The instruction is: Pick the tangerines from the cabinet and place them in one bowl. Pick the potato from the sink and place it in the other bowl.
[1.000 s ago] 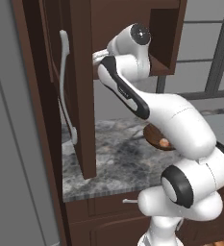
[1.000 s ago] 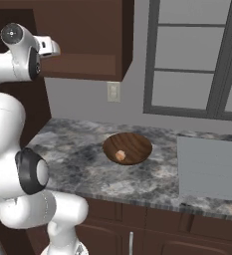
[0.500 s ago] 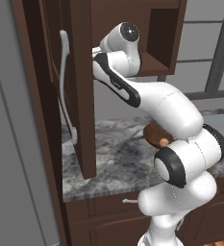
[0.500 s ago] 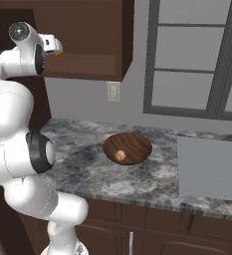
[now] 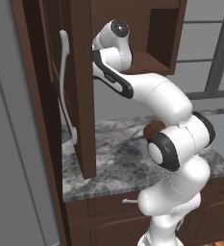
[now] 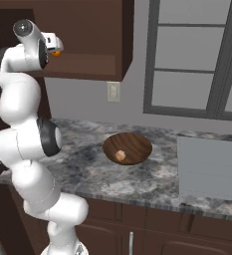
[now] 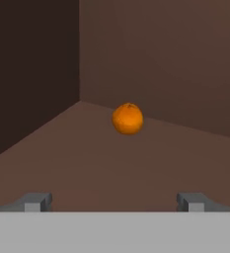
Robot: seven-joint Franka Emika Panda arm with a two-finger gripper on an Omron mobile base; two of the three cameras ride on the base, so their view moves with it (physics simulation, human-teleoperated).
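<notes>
Inside the cabinet (image 5: 80, 86), the claw (image 7: 114, 200) stands spread to its widest, holding and touching nothing. Ahead of its fingertips (image 7: 37, 201), well apart, a tangerine (image 7: 128, 118) sits on the shelf near the back corner.

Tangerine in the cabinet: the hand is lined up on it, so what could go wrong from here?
The tangerine is round and sits free on the shelf, ahead of the open gripper; a fingertip nudge could roll it toward the back corner. The arm reaches in close beside the open cabinet door, so a wide swing out might clip it.
</notes>
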